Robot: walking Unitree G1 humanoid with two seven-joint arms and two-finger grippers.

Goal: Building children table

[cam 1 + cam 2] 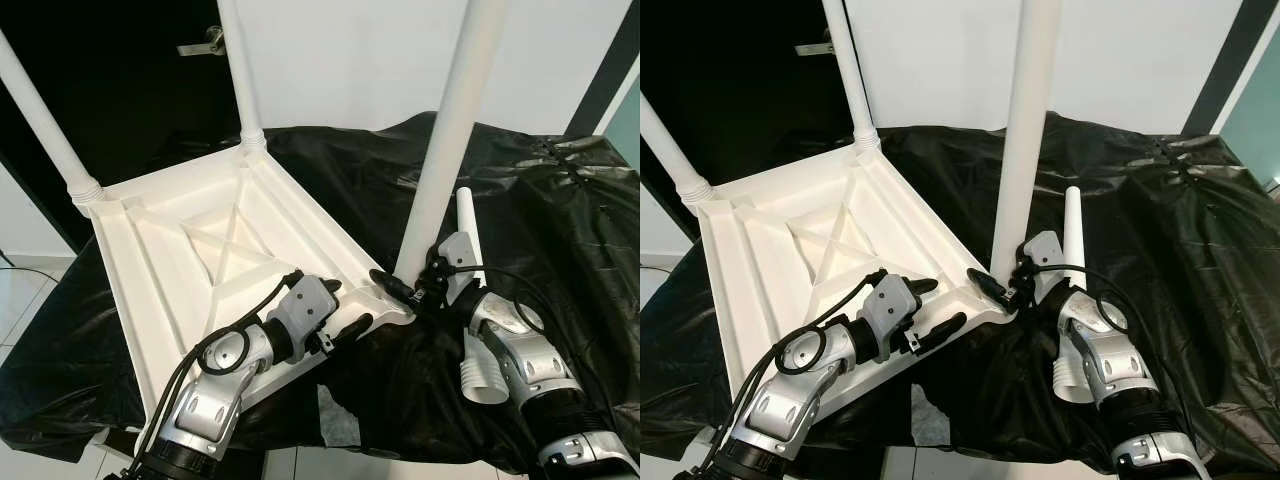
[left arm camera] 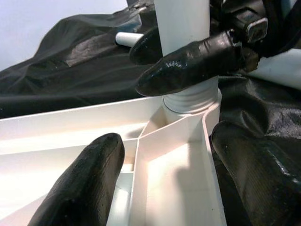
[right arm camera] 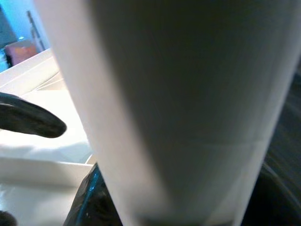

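Note:
The white table top (image 1: pixel 160 250) lies upside down on a black sheet. Two legs (image 1: pixel 240 70) stand screwed into its far corners. A third leg (image 1: pixel 450 130) stands upright in the near right corner socket (image 2: pixel 190 101), and my right gripper (image 1: pixel 410 285) is shut around its base. My left gripper (image 1: pixel 338 306) is open over the table's near rim beside that corner, with one finger (image 2: pixel 84 183) inside the rim and the other outside. The fourth leg (image 1: pixel 468 215) lies loose on the sheet, partly hidden behind my right arm.
The black plastic sheet (image 1: pixel 560 220) covers the whole work surface and hangs over its front edge. A white scrap (image 1: pixel 335 415) lies at the front. Behind the table is a dark doorway with a handle (image 1: pixel 205 42). Tiled floor (image 1: pixel 20 290) shows at the left.

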